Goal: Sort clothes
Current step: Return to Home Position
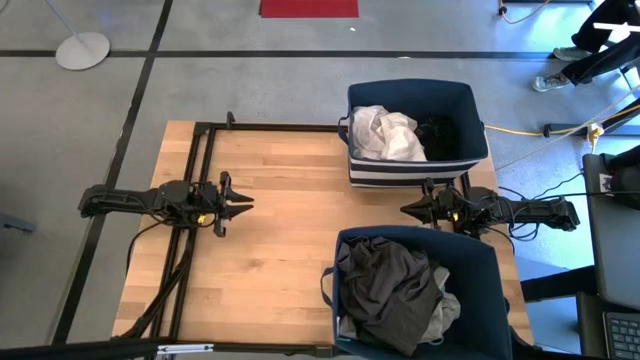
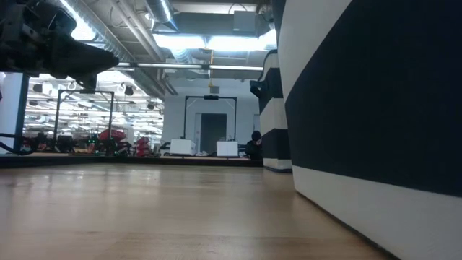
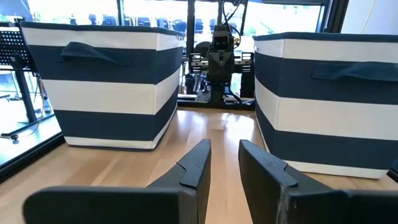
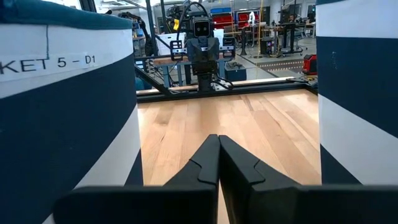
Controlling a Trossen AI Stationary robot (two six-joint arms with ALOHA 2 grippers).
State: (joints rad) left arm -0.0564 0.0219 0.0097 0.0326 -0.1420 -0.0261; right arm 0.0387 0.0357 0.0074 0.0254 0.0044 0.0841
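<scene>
We see a wooden worktop [image 1: 280, 250] carrying two navy-and-white striped bins: 1 o'clock bin [image 1: 400, 172] and 5 o'clock bin [image 1: 492, 262]. On the floor, red mat [image 1: 308, 8] at 12, round stand base [image 1: 82, 50] at 10, yellow cable [image 1: 515, 130] at 2.

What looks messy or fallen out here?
Nothing stands out. White clothes lie in one bin, grey clothes in the other bin, both upright on the table. The left gripper is open, the right gripper shut, both empty.
</scene>
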